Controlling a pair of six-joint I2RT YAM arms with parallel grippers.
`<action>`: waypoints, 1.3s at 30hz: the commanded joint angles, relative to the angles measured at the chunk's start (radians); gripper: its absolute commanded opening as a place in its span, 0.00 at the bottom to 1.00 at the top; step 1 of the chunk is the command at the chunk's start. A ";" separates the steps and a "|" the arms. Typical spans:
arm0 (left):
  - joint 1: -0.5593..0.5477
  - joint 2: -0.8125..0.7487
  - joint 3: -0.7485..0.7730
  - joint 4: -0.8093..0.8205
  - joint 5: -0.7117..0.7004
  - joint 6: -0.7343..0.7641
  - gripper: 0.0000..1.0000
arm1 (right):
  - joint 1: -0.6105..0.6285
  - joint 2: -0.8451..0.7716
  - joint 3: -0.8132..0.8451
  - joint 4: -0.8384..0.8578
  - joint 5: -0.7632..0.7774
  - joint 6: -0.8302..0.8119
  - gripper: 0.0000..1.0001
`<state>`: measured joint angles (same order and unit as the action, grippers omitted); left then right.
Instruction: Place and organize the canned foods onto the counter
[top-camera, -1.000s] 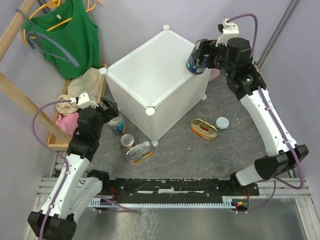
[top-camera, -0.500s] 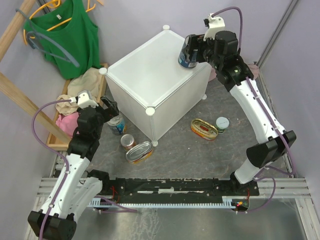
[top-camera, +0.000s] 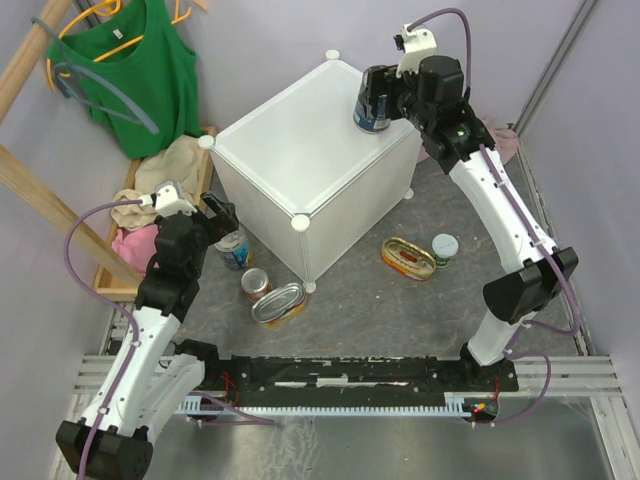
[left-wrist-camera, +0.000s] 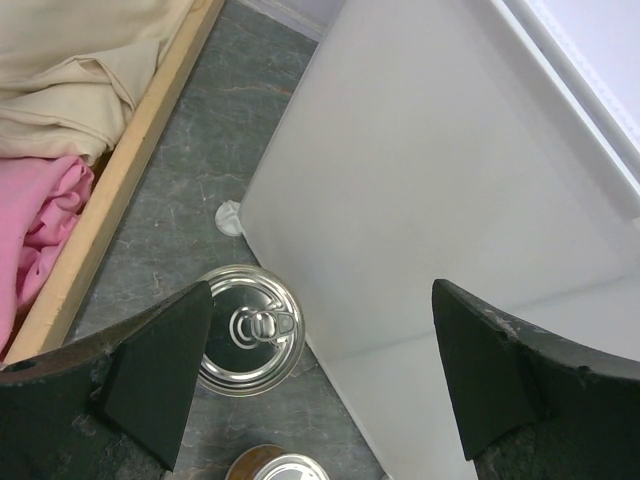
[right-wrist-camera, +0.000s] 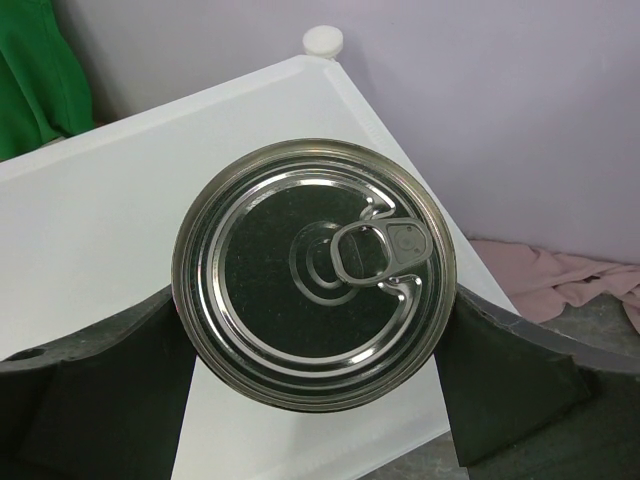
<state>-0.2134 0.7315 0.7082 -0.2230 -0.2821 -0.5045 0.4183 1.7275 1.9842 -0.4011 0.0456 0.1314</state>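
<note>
The counter (top-camera: 300, 150) is a big white cube standing mid-table. My right gripper (top-camera: 378, 98) is shut on a tall blue-labelled can (top-camera: 371, 113) and holds it upright just over the counter's far right corner. From the right wrist, the can's silvery pull-tab lid (right-wrist-camera: 313, 272) fills the space between both fingers (right-wrist-camera: 105, 395), with the counter top (right-wrist-camera: 120, 210) below. My left gripper (top-camera: 221, 222) hangs open above a second blue can (top-camera: 234, 250), whose lid (left-wrist-camera: 248, 342) lies by the left finger (left-wrist-camera: 155, 365), against the counter wall (left-wrist-camera: 430, 200).
An orange-red can (top-camera: 256, 283) and an oval tin (top-camera: 279, 304) lie by the counter's near corner. Another oval tin (top-camera: 408, 258) and a green-white can (top-camera: 445, 248) sit to its right. A wooden rack with a green top (top-camera: 135, 75) and folded cloths (top-camera: 150, 200) stand left.
My right arm has carried the blue can leftward from beside the counter's right edge to above its top corner. The left arm has not moved.
</note>
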 joint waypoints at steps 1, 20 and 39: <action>0.005 0.000 -0.006 0.067 0.003 -0.029 0.96 | 0.002 -0.022 0.115 0.239 0.011 -0.026 0.08; 0.004 0.033 -0.021 0.102 0.018 -0.034 0.96 | 0.002 0.071 0.201 0.226 0.005 -0.060 0.08; 0.004 0.057 -0.030 0.123 0.024 -0.035 0.96 | 0.006 0.112 0.196 0.250 0.003 -0.059 0.09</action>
<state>-0.2134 0.7849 0.6804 -0.1600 -0.2596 -0.5117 0.4191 1.8641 2.0964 -0.3489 0.0452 0.0799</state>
